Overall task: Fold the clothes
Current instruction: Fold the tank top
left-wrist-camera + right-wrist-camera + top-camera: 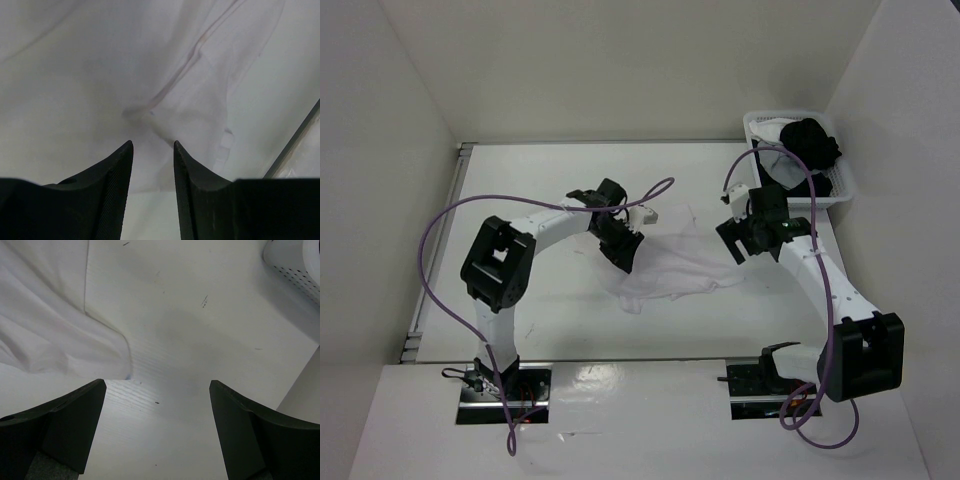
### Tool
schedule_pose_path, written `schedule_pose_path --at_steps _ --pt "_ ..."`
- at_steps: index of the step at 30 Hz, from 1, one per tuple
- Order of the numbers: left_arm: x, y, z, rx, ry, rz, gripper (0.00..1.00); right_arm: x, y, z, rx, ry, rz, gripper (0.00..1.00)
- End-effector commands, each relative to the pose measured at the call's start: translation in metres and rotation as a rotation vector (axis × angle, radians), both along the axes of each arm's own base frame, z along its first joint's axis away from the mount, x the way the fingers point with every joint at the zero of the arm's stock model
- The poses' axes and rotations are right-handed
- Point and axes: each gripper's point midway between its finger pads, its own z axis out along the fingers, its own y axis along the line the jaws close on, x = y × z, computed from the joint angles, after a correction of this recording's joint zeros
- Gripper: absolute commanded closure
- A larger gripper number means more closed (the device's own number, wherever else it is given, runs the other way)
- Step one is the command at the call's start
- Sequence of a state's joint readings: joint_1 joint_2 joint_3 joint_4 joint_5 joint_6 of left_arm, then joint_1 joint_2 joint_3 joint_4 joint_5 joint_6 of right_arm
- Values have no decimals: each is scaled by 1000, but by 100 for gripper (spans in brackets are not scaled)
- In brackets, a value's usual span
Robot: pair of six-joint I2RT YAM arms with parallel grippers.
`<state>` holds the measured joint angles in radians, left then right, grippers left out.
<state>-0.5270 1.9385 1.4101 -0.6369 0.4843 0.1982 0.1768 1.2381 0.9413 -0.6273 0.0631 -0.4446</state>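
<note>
The clothes [672,262] are one white garment lying crumpled on the middle of the white table. My left gripper [623,250] hovers at the garment's left edge. In the left wrist view its fingertips [153,142] stand a narrow gap apart, with rumpled fabric and a seam [190,60] just beyond them and nothing pinched. My right gripper [735,243] sits at the garment's right side. In the right wrist view it [157,382] is wide open over bare table, and the garment's corner [55,335] lies just beyond the tip of its left finger.
A white lattice basket [844,178] stands at the back right corner, holding black and white clothing; its wall [292,262] shows in the right wrist view. White walls enclose the table on three sides. Purple cables loop from both arms.
</note>
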Motion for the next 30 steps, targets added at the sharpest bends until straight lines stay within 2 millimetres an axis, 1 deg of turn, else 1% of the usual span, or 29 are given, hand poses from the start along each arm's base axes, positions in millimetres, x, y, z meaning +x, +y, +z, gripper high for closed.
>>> schedule_pose_path --at_steps 1,2,4,5,6,7,9,10,12,13,17,18,20,21,22,24,25,29,30 --pt "-12 -9 1 -32 62 -29 54 2 -2 10 18 -37 6 7" --pt "-13 -8 -2 -27 70 -29 54 2 -2 10 13 -38 13 7" --pt "-9 -12 1 -41 66 -33 54 2 -2 10 13 -38 14 7" --pt "-11 -13 -3 -44 82 -36 54 3 -3 10 19 -37 10 7" --pt "-8 -15 1 -48 75 -36 54 3 -3 10 20 -37 10 7" --pt "-9 -14 -3 -42 86 -36 54 3 -3 10 20 -37 10 7" --pt "-6 -20 2 -62 87 -42 54 3 -3 10 20 -37 10 7" --pt "-6 -20 -2 -58 95 -42 54 3 -6 10 19 -37 1 7" --pt "-10 -21 2 -72 114 -48 54 3 -6 10 14 -37 8 7" --pt "-8 -22 1 -71 116 -48 54 3 -10 10 13 -38 -3 7" --pt "-10 -21 1 -67 124 -48 54 3 -10 7 13 -38 -3 7" --pt "-8 -24 4 -81 122 -52 54 3 -10 7 13 -38 -3 7" --pt "-11 -24 3 -79 139 -61 54 3 -12 7 13 -38 -12 7" --pt "-9 -25 6 -84 130 -61 54 3 -12 7 13 -38 -12 9" --pt "-11 -24 2 -76 146 -60 54 1 -13 4 12 -29 -12 9" --pt "-11 -24 -1 -72 148 -67 54 3 -12 5 13 -38 -12 9" --pt "-14 -24 0 -77 164 -69 54 3 -12 5 13 -38 -12 9" --pt "-15 -25 0 -82 172 -80 54 3 -12 5 13 -38 -12 9" --pt "-14 -25 2 -82 171 -80 53 3 -12 5 13 -38 -12 9"
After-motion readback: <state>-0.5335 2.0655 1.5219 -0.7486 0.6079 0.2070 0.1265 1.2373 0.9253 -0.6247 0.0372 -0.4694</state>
